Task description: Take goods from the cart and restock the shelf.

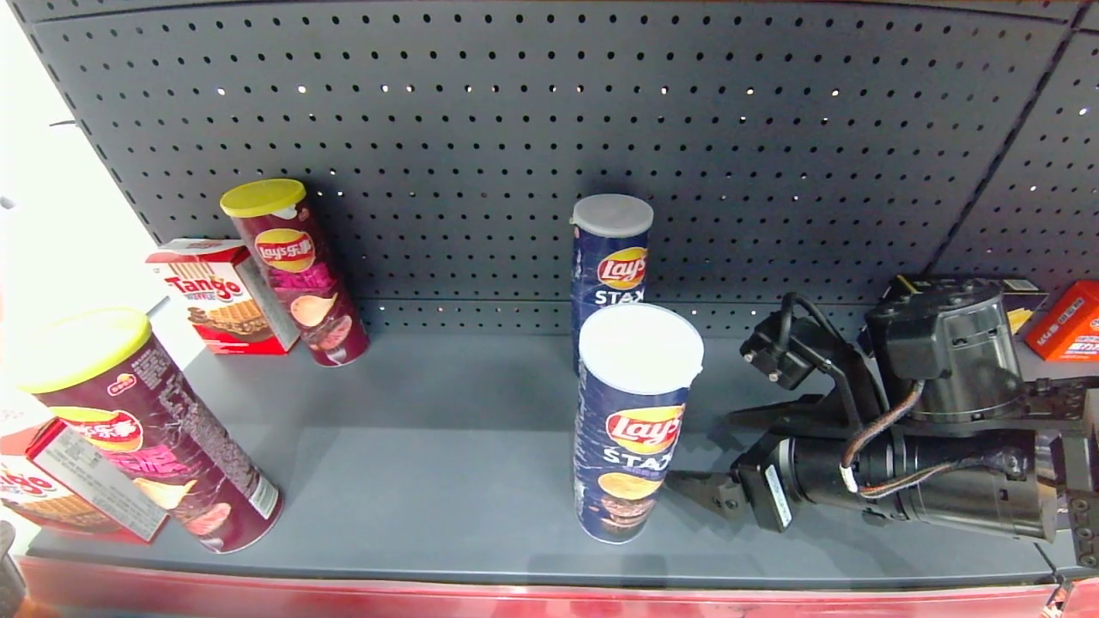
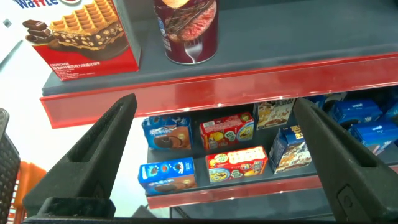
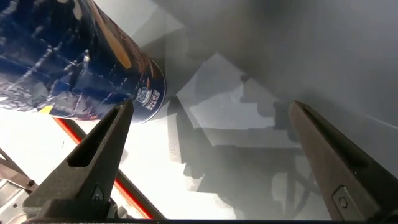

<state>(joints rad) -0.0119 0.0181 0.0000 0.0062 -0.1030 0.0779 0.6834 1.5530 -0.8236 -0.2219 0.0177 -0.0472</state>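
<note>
Two of each kind are lining up front to back on the grey metal shelf (image 1: 429,446), probably so that every label is facing a shopper. At the far left, the front red-and-white wafer box (image 1: 51,498) is running off the picture, so its full shape is hard to judge. The front maroon crisp tube with a yellow lid (image 1: 146,429) is standing just beside it, touching or nearly so.

The left gripper (image 2: 214,106) is hanging out in front of these two, facing the shelf's red front lip (image 2: 217,87). Its fingers are spread wide and holding nothing, likely waiting for the next item. A dark mesh (image 2: 5,162) at that view's edge may be the cart; I cannot tell.

Behind the front pair, the rear wafer box (image 1: 219,296) and the rear maroon tube (image 1: 292,270) are sitting close to the perforated back panel (image 1: 515,112). In the middle, the rear blue crisp tube (image 1: 611,266) is standing upright by the panel. The front blue crisp tube with a white lid (image 1: 631,429), seemingly the item being restocked, is standing upright before it and covering its lower half.

Just right of that tube, the right gripper (image 1: 704,450) is lying low over the shelf, fingers parted with nothing between them. In the right wrist view the tube's base is sitting outside the jaws, beside one finger (image 3: 93,162), so I am judging it released. The arm is covering most of a dark box (image 1: 1026,296), and an orange box (image 1: 1069,322) is being cut off at the far right.
</note>
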